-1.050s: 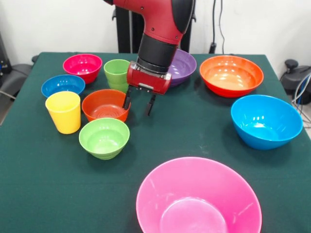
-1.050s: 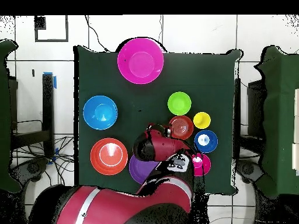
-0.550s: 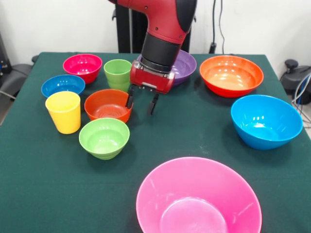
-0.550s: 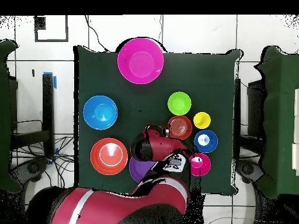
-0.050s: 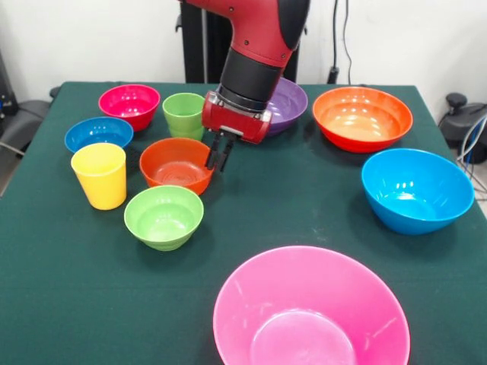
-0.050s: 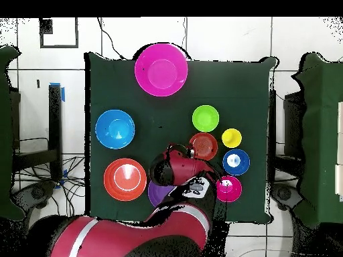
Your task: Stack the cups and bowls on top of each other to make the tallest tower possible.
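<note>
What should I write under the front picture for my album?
Gripper pinching the orange-red bowl's rim, with no tower built yet.

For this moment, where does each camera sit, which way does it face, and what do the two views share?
Front view: across the table, facing the robot; the arm descends from above, gripper shut on the orange-red bowl rim.
Overhead view: above, looking straight down; the arm reaches up from the bottom edge.
Both show that bowl, the large pink bowl and the green table.
</note>
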`<state>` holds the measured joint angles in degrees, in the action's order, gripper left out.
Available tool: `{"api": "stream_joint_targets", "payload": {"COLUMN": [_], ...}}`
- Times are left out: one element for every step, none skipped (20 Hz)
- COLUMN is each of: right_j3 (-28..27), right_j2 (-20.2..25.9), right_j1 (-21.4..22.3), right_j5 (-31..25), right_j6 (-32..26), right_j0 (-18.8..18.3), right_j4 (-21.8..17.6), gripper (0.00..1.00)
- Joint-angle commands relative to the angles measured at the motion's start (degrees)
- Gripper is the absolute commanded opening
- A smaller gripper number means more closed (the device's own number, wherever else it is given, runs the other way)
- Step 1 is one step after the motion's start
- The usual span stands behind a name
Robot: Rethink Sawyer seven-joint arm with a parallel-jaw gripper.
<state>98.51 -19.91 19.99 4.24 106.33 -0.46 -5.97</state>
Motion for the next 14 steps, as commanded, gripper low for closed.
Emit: {"api": "stream_joint_targets", "payload": {"right_j3": [-4.29,-4.55,-4.82,-4.95,-5.16,-5.48,-5.48,-5.28,-5.08,-4.96,-4.79,-4.65,-4.74,-4.60], "right_j2": [2.50,2.52,2.54,2.51,2.48,2.06,1.76,1.40,1.04,0.32,-0.44,-1.31,-2.29,-3.04], "right_j1": [-1.18,-1.18,-1.18,-1.22,-1.37,-1.52,-1.58,-1.48,-1.38,-1.19,-0.68,-0.30,-0.04,0.35], "right_j5": [-4.65,-5.26,-5.86,-5.91,-6.10,-6.25,-6.15,-6.06,-5.97,-6.43,-6.97,-7.66,-8.43,-9.46], "right_j6": [1.54,1.11,0.68,0.86,0.90,0.97,1.02,1.40,1.78,2.09,2.33,2.68,3.07,3.20], "right_j0": [0.92,1.13,1.35,1.54,1.56,2.00,2.23,2.53,2.84,3.48,4.03,4.80,5.56,6.34], "right_j4": [-3.34,-3.62,-3.91,-3.87,-3.93,-3.89,-4.00,-3.79,-3.59,-3.22,-2.91,-2.41,-1.81,-1.55], "gripper": [0.00,0.00,0.00,0.00,0.00,0.00,0.00,0.00,0.00,0.00,0.00,0.00,0.00,0.00]}}
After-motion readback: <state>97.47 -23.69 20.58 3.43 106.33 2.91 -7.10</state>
